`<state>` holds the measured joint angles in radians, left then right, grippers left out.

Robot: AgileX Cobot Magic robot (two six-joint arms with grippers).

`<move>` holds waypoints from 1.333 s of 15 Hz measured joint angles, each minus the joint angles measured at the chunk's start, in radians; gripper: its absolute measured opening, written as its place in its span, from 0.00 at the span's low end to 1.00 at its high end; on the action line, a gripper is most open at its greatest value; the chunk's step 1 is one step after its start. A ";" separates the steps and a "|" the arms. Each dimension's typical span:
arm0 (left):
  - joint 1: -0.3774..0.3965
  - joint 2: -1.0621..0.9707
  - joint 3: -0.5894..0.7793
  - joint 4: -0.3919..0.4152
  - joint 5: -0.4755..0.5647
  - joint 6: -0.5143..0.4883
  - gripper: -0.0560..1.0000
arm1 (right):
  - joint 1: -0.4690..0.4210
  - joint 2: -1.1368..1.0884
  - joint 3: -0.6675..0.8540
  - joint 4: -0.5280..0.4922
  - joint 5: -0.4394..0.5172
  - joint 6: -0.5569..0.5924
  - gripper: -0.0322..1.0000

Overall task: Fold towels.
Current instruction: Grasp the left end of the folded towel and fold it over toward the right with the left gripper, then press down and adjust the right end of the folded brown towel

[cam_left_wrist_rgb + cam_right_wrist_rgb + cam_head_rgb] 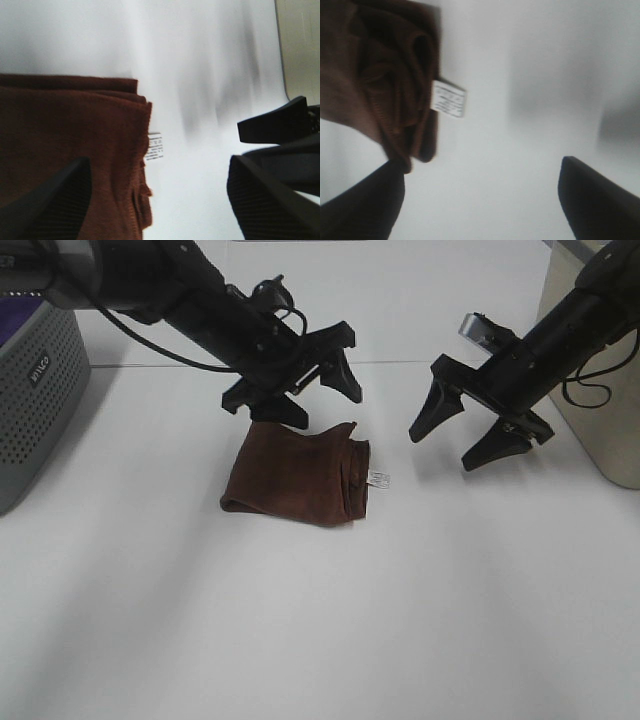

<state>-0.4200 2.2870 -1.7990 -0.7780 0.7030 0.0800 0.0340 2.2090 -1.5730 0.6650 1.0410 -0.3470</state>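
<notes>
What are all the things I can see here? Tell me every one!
towel: one, reddish-brown, folded, middle of the table
tag: one, white, sticking out of the towel's right edge
basket: one, grey with little holes, far left edge
purple fabric: one piece, purple, inside the basket
beige object: one, beige, far right edge; too cut off to name
table: one, white, under everything
left end effector: one, black, open and empty, above the towel's far edge
right end effector: one, black, open and empty, to the right of the towel
</notes>
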 joint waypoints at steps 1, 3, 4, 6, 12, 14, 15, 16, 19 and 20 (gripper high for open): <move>0.026 -0.014 0.000 0.032 0.002 0.010 0.73 | 0.003 0.000 0.000 0.088 0.032 -0.055 0.79; 0.084 -0.022 0.000 0.109 0.020 0.015 0.73 | 0.036 0.000 0.000 0.237 0.065 -0.147 0.78; 0.113 -0.022 0.000 0.142 0.043 0.015 0.73 | 0.067 0.000 0.000 0.297 0.069 -0.170 0.78; 0.152 -0.022 0.000 0.202 0.080 0.015 0.73 | 0.140 0.000 0.000 0.367 0.044 -0.217 0.77; 0.198 -0.022 0.000 0.301 0.133 0.015 0.73 | 0.237 0.074 0.000 0.525 -0.123 -0.268 0.77; 0.198 -0.022 0.000 0.301 0.135 0.015 0.73 | 0.232 0.126 0.000 0.495 -0.169 -0.272 0.77; 0.198 -0.022 0.000 0.301 0.136 0.015 0.73 | 0.224 0.131 0.000 0.462 -0.179 -0.271 0.77; 0.198 -0.022 0.000 0.301 0.138 0.015 0.73 | 0.210 0.131 0.000 0.436 -0.186 -0.263 0.77; 0.198 -0.022 0.000 0.303 0.139 0.015 0.73 | 0.141 0.131 0.000 0.423 -0.177 -0.234 0.77; 0.198 -0.022 0.000 0.303 0.139 0.015 0.73 | 0.119 0.131 0.000 0.423 -0.160 -0.233 0.77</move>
<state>-0.2220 2.2650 -1.7990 -0.4750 0.8420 0.0950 0.1530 2.3400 -1.5730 1.0880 0.8810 -0.5800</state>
